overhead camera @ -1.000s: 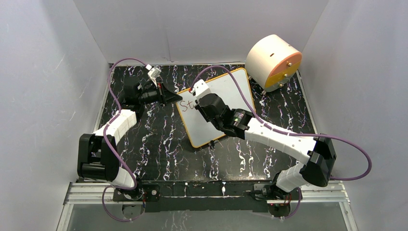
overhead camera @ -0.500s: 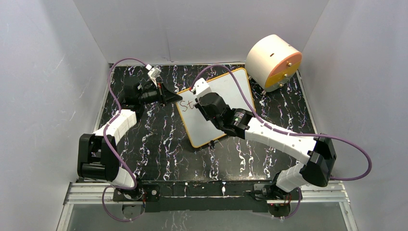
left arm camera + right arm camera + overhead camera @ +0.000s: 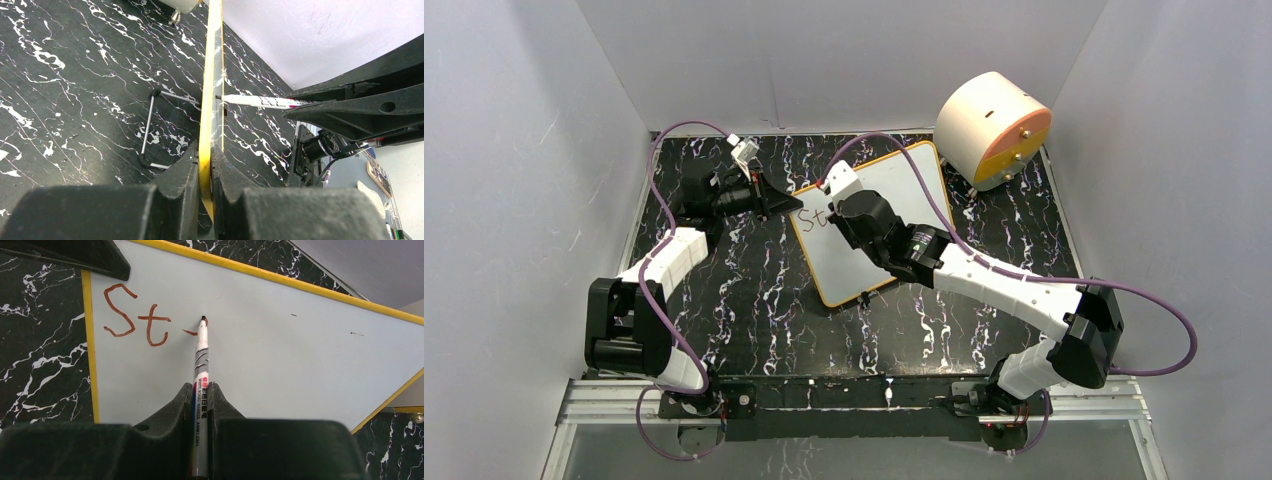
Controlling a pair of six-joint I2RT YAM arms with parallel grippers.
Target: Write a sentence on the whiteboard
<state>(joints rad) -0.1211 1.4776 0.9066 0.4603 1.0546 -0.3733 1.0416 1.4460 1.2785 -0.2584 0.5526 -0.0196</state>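
Observation:
The whiteboard (image 3: 894, 190), white with a yellow frame, lies tilted on the black marbled table. My left gripper (image 3: 790, 203) is shut on its left edge; the left wrist view shows the yellow frame (image 3: 212, 100) pinched between the fingers. My right gripper (image 3: 839, 212) is shut on a white marker (image 3: 201, 390) and hovers over the board's upper left. The marker tip (image 3: 203, 319) touches the board just right of the reddish-brown letters "St" (image 3: 135, 320) and a short stroke (image 3: 189, 332). The rest of the sentence is not on the board.
A round peach-and-orange drum (image 3: 992, 128) stands at the back right, close to the board's far corner. A black-tipped wire foot (image 3: 150, 127) sticks out under the board. White walls enclose the table on three sides.
My right gripper and the marker have shifted slightly up and left over the board. The left arm and the board have not moved.

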